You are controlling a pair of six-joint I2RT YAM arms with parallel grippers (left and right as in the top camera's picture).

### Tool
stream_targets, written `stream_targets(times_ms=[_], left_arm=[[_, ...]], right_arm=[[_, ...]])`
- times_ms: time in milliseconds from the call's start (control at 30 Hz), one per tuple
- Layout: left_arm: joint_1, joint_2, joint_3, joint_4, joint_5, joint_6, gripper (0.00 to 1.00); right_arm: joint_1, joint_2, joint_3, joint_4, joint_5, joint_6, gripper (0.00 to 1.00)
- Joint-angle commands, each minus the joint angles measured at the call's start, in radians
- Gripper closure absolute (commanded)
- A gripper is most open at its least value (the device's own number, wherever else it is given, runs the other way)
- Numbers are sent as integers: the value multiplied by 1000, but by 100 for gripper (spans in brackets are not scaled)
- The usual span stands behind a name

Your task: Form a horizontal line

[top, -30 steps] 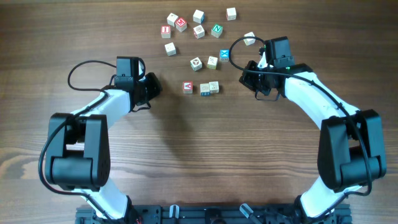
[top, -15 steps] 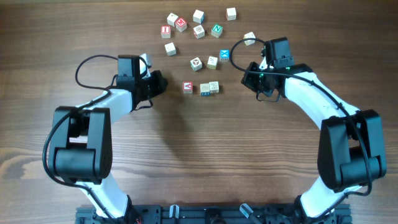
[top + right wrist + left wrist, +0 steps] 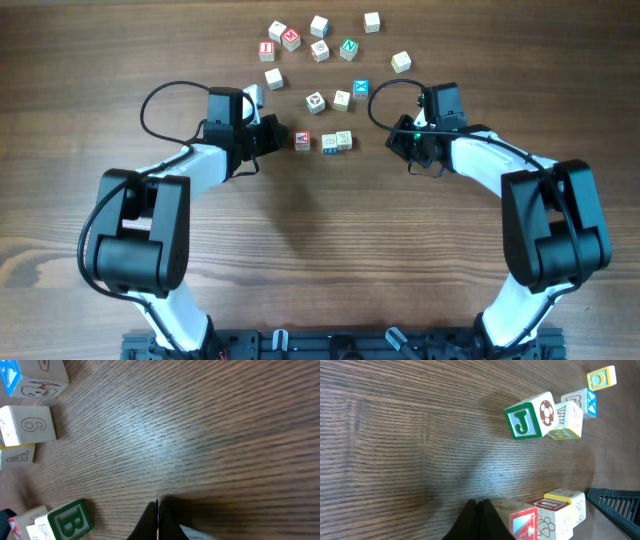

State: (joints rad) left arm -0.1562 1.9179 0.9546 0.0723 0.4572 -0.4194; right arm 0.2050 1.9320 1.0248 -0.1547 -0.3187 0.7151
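Observation:
Three small wooden cubes form a short row: a red-lettered cube [image 3: 302,140], a pale cube [image 3: 329,144] sitting slightly lower, and another pale cube [image 3: 344,139]. My left gripper [image 3: 286,137] is shut, its tips just short of the red-lettered cube's left side. The left wrist view shows the left gripper [image 3: 479,503] pressed closed beside the red-lettered cube [image 3: 522,522], with the two pale cubes [image 3: 565,507] behind it. My right gripper [image 3: 395,139] is shut and holds nothing, a short way right of the row. In the right wrist view the right gripper [image 3: 156,506] is over bare wood, and a green-B cube [image 3: 67,520] lies at lower left.
Several loose letter cubes lie scattered at the back, among them a ball-marked cube [image 3: 316,101], a blue-lettered cube [image 3: 361,88] and a pale cube [image 3: 401,62]. A J cube [image 3: 527,416] stands ahead of the left gripper. Both arms' cables loop over the table.
My left gripper has slid right until it nearly reaches the red-lettered cube. My right gripper has shifted slightly left and down, uncovering a pale cube at the back. The row has not moved.

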Motion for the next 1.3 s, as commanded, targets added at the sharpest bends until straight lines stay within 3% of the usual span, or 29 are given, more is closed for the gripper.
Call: stream_targets(times_ms=[0,367,1267], left_arm=[[1,48,-3,3,-16,23,96],[1,96,-3,7,10,23,96],[-60,96,-3,56,92,24,96]], right_arm=[[24,42,-19,-2,-20,15,96],[102,42,-19,54,22,21,96],[111,72,-19,117,-1,18,96]])
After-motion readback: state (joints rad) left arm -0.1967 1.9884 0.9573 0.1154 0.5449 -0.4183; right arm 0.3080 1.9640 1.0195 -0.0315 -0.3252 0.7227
